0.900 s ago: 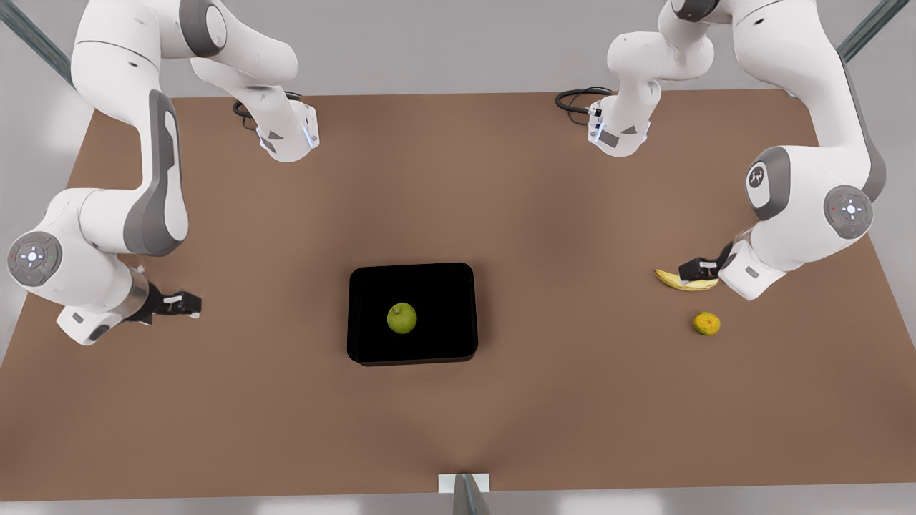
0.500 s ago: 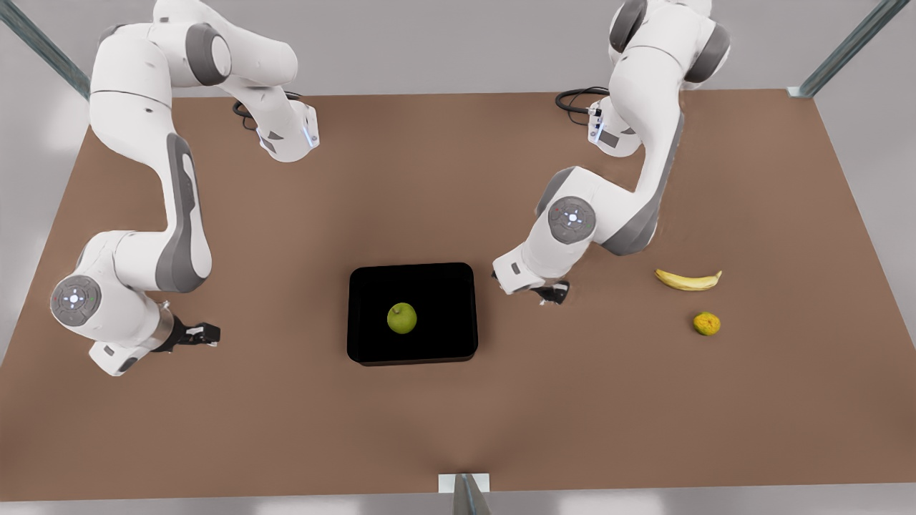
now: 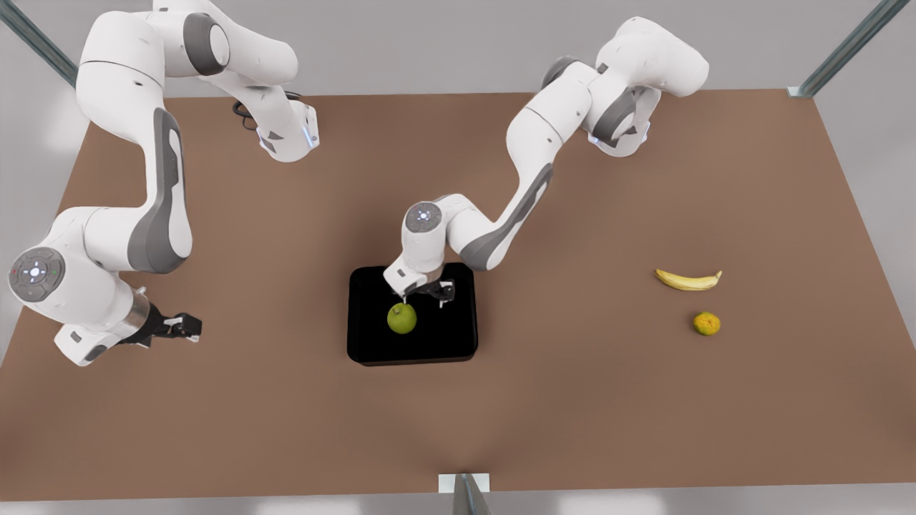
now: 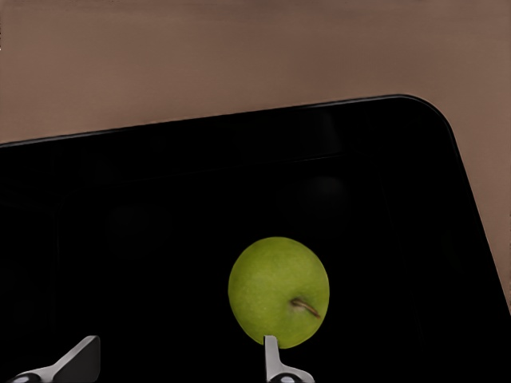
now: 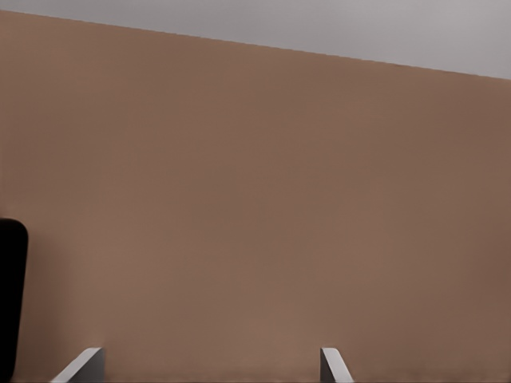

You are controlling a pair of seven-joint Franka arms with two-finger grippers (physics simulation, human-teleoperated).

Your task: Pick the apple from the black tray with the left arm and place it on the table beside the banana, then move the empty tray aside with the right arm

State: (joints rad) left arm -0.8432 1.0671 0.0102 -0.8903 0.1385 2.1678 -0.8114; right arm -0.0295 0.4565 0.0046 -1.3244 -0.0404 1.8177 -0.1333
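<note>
The yellow-green apple (image 3: pixel 401 318) (image 4: pixel 278 291) lies near the middle of the black tray (image 3: pixel 458 336) (image 4: pixel 160 199) at the centre of the table (image 3: pixel 572 400). My left gripper (image 3: pixel 424 297) (image 4: pixel 176 361) hovers over the tray's far half, just behind the apple, open and holding nothing; one fingertip (image 4: pixel 270 351) sits close to the apple's edge. Off to the front view's right, the banana (image 3: pixel 688 280) rests on the table. My right gripper (image 3: pixel 187 325) (image 5: pixel 209 365) waits open at the front view's left, well away from the tray, whose corner (image 5: pixel 9 295) it sees.
A small bumpy orange fruit (image 3: pixel 706 324) lies just in front of the banana. Both arm bases stand at the table's far edge. Grey posts (image 3: pixel 851 43) mark the corners. Bare brown tabletop stretches between the tray and the banana.
The left arm swung from beside the banana across the table to above the tray. The right arm shifted slightly and came back to about where it was.
</note>
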